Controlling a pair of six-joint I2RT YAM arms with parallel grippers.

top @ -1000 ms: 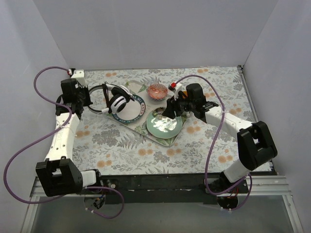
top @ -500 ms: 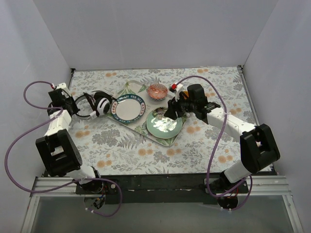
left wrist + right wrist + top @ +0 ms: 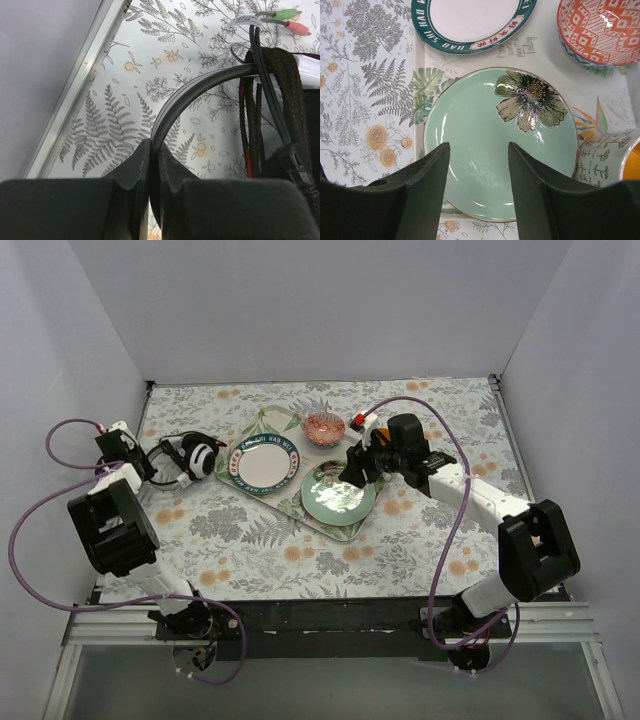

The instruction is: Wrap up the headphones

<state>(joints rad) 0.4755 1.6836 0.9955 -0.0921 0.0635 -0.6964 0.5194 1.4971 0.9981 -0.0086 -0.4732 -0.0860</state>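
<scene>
The headphones [image 3: 198, 457] lie at the table's far left, with white-and-black earcups and a thin black headband [image 3: 186, 95]. My left gripper [image 3: 150, 462] is shut on the headband, which runs up from between the jaws in the left wrist view [image 3: 152, 150]. The cable [image 3: 270, 95] hangs in dark loops beside it, its green and pink plugs [image 3: 289, 20] at the top right. My right gripper [image 3: 352, 472] is open and empty, hovering above a mint green plate [image 3: 500, 145].
A white tray [image 3: 285, 420] holds a white plate with a green rim [image 3: 260, 463], the green plate [image 3: 338, 496] and a red patterned bowl [image 3: 324, 427]. The left wall's metal edge [image 3: 80, 85] runs close beside the headphones. A cup [image 3: 615, 160] stands right of the green plate.
My left arm has swung left and down toward the wall, lowering the headphones onto the table's left side. The right arm has barely moved.
</scene>
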